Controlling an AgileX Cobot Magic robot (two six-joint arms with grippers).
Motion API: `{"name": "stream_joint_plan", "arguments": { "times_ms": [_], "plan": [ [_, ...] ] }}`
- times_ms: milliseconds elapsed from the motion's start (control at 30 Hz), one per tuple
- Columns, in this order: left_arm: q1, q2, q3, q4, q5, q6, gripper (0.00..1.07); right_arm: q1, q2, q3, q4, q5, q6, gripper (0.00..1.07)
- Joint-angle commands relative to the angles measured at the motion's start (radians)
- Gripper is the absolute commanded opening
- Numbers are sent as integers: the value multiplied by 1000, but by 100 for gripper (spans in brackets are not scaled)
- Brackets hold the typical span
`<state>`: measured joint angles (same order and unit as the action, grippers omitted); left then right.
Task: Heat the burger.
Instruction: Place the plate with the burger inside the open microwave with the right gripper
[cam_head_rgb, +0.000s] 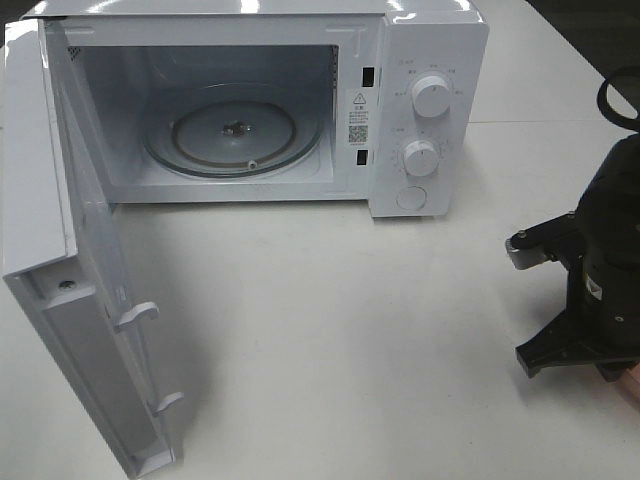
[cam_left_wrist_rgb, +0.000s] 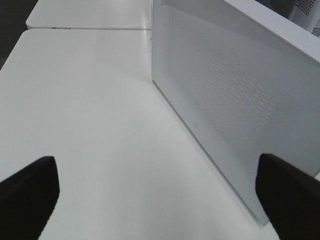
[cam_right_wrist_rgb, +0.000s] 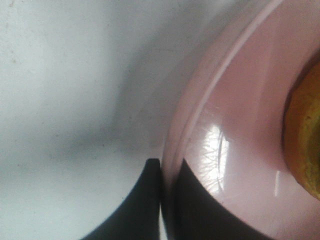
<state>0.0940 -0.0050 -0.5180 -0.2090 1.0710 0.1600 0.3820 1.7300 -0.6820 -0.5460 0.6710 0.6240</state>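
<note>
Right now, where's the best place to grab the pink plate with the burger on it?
Pinch the pink plate by its thin rim, coming in from the outer edge with a finger on each side. The plate is shallow and the burger sits further in, so the edge is free. The right hand straddles the rim just so.

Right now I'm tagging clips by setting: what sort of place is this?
Probably a lab bench staged as a kitchen: a white microwave with its door open on a white table, and the right gripper pinching a pink plate.
</note>
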Motion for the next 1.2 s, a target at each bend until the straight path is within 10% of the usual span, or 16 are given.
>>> {"name": "stream_joint_plan", "arguments": {
  "times_ms": [33,1200],
  "plan": [
    [3,-16,2,-9,2,-5,100,18,-8,-1,-59,55,29,0],
    [3,-16,2,-9,2,-5,100,141,-225,-1,-78,249,9,0]
  ]
}}
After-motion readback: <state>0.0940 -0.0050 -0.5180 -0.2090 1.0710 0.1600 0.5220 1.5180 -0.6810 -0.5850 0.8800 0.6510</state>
